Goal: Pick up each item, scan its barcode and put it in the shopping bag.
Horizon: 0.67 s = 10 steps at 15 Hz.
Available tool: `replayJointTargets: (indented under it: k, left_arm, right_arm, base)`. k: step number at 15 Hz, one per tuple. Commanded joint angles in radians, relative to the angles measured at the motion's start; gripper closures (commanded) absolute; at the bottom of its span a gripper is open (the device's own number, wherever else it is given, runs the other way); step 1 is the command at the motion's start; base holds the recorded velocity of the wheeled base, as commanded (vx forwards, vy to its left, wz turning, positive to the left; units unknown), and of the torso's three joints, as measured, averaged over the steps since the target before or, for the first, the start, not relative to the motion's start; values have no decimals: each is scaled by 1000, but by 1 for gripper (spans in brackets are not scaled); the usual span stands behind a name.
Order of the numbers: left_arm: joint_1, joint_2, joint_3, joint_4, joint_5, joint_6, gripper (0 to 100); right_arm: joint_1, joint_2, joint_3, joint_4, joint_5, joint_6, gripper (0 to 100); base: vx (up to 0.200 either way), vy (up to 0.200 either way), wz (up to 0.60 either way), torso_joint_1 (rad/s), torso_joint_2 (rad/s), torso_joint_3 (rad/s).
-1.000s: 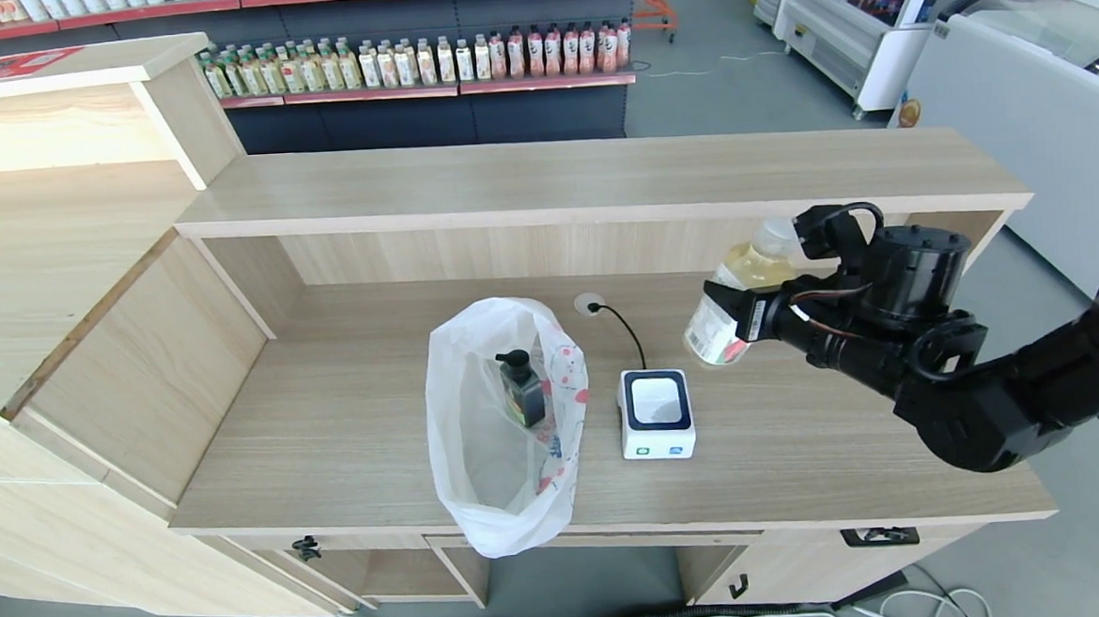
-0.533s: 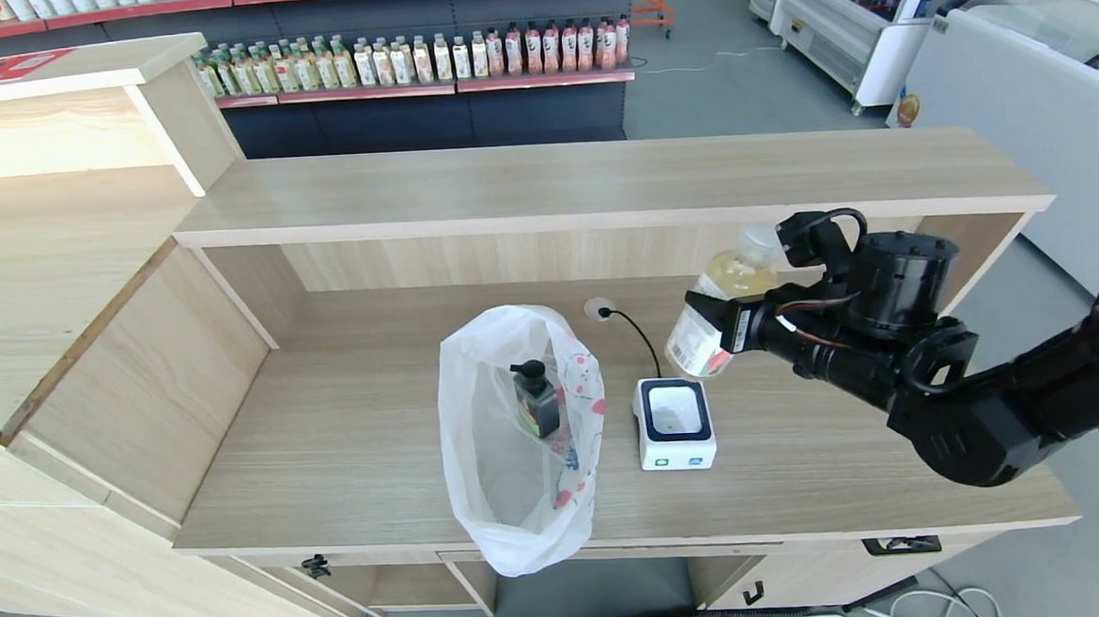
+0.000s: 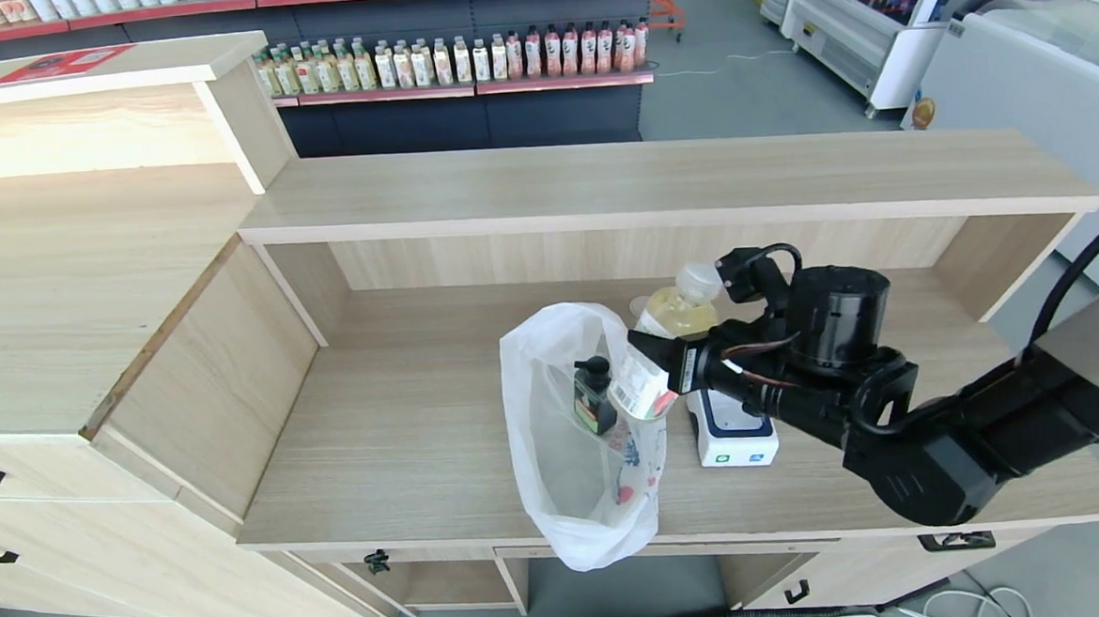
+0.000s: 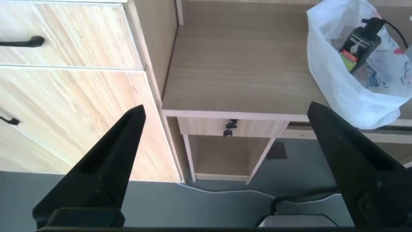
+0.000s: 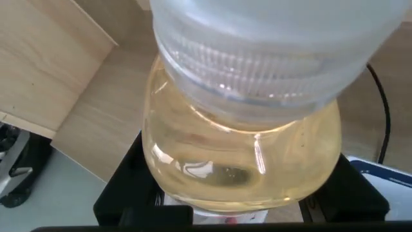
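Clenching the right pincer around the middle of the bottle, holding it tilted with the labelled base at the rim of the shopping bag, just beside the scanner on the counter. Judging it nearly full of pale liquid: probably handling heavy and sloshy, slipping easily on smooth plastic, denting under hard squeezing. Favouring a mid-body hold, on the label, over the narrow cap. Hanging the left pincer released, high before the counter's front.
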Motion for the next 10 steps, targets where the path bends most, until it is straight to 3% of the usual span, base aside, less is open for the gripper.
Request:
replayJointTargets:
  k: [1, 6, 10]
  left_arm:
    - [-1, 0, 0, 1, 0, 0, 0]
    - [-1, 0, 0, 1, 1, 0, 0]
    - [-1, 0, 0, 1, 0, 0, 0]
  right_arm:
    - [28, 58, 19, -5, -2, 2, 100]
    - [63, 171, 9, -16, -13, -23, 100]
    - [63, 283, -62, -89, -13, -132, 100]
  base:
    - [0, 0, 0, 0, 0, 0]
    - [0, 0, 0, 0, 0, 0]
    - [0, 0, 0, 0, 0, 0]
